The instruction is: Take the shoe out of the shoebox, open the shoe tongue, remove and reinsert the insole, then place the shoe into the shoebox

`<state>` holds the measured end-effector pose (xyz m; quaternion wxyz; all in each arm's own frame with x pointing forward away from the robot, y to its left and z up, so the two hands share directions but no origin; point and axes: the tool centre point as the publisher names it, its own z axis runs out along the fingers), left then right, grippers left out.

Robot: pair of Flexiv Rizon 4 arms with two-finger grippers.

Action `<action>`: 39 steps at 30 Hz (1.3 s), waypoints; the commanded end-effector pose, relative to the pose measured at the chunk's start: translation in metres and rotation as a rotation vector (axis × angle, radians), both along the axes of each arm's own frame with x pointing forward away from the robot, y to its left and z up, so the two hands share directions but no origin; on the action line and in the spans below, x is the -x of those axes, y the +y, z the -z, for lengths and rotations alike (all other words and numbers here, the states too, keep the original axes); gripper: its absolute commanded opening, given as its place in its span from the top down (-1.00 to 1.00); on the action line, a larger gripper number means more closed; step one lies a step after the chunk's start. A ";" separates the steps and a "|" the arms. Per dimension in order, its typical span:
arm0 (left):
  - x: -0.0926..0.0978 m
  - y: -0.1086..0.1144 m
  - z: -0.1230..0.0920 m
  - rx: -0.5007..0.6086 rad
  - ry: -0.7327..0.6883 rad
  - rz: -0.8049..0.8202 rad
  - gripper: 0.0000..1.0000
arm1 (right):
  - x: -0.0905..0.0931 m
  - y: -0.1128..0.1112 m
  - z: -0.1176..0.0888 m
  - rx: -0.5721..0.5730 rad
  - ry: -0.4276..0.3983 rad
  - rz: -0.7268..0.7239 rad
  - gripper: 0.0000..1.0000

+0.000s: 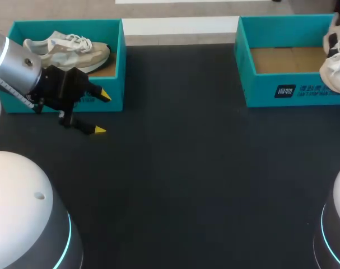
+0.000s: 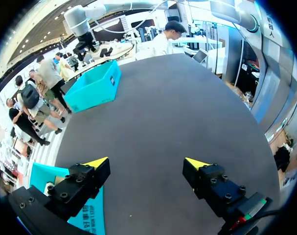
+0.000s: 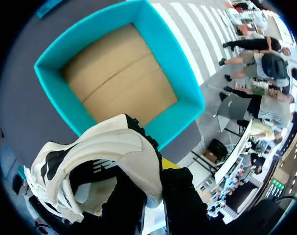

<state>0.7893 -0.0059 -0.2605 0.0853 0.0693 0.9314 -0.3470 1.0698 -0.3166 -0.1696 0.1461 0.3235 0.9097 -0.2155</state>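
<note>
A beige and white shoe (image 1: 69, 49) lies in the teal shoebox (image 1: 113, 84) at the table's far left. My left gripper (image 1: 101, 112) hangs open and empty just in front of that box, pointing toward the table's middle; the wrist view shows its fingers (image 2: 147, 164) wide apart over bare tabletop. A white shoe (image 1: 335, 56) hangs over the right end of the second teal shoebox (image 1: 270, 92) at the far right. My right gripper (image 3: 169, 169) is shut on the white shoe (image 3: 109, 156) at its collar, above that box's bare cardboard floor (image 3: 119, 78).
The dark table (image 1: 186, 168) stretches between the two boxes. A corner of the left box (image 2: 89, 218) sits right beside my left gripper's finger. The right box (image 2: 94, 85) is far ahead of it across the table.
</note>
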 end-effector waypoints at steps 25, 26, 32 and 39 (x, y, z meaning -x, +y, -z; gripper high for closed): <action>0.000 0.000 0.000 -0.004 -0.001 -0.001 -1.00 | 0.029 -0.035 -0.017 -0.140 -0.376 1.336 1.00; 0.000 0.000 0.000 -0.004 -0.001 -0.001 -1.00 | 0.029 -0.035 -0.017 -0.140 -0.376 1.336 1.00; 0.000 0.000 0.000 -0.004 -0.001 -0.001 -1.00 | 0.029 -0.035 -0.017 -0.140 -0.376 1.336 1.00; 0.000 0.000 0.000 -0.004 -0.001 -0.001 -1.00 | 0.033 -0.031 -0.011 -0.143 -0.371 1.330 1.00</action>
